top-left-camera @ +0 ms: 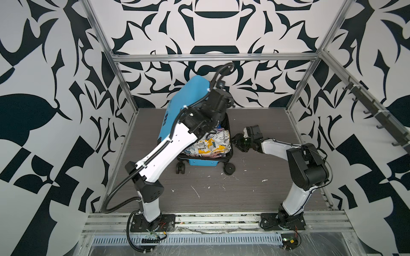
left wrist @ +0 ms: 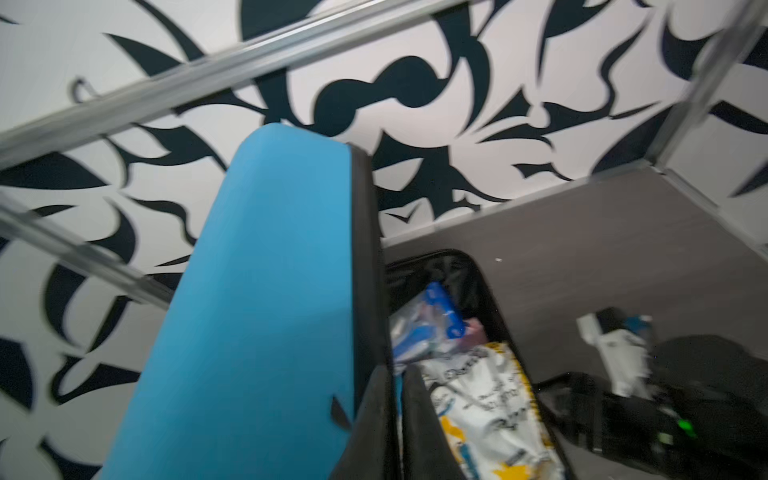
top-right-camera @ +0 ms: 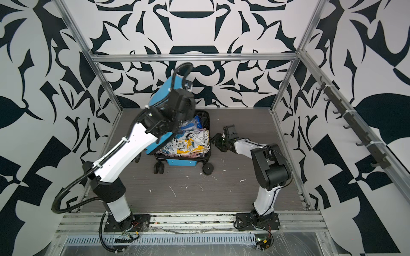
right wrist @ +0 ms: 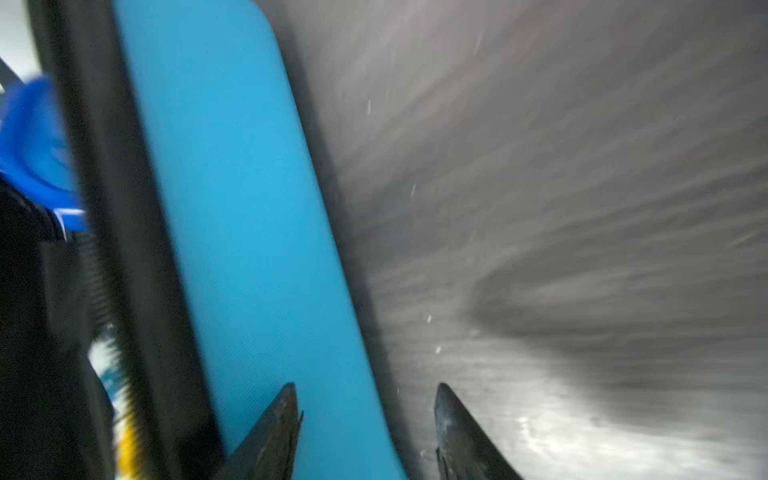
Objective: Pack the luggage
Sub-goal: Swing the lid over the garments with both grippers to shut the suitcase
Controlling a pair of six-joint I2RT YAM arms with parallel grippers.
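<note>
The luggage [top-left-camera: 186,95] sits toward the back of the grey table [top-left-camera: 255,184], seen in both top views. Its lower shell [top-left-camera: 203,163] lies flat on the surface with the black wheels [top-left-camera: 229,170] turned to the front. The luggage is open: the blue lid [top-right-camera: 160,95] stands tilted on its hinge side and leans partway over the lower shell, neither laid back nor shut.

The lower shell is filled close to its rim. Nearest the wheels lies a crumpled white cloth [top-left-camera: 214,144] printed in black and yellow, which takes up most of the space. Beyond it, at the luggage's far end, lies a clear bag [left wrist: 428,328] with blue things inside. Beside the bag is something pink [left wrist: 476,330], too blurred to name. Black lining [left wrist: 451,270] shows past them.

The left gripper [left wrist: 395,374] is at the lid's free edge, above the packed cloth. Its fingers are pressed nearly together, close against the black zipper band [left wrist: 368,270] — whether they nip the band I cannot tell.

The right gripper [right wrist: 365,390] is low beside the luggage, on the side facing the right arm and just off the lower shell's wall. Its fingers [right wrist: 278,428] stand moderately apart with nothing held — one shows in front of the blue wall, the other over the table.
</note>
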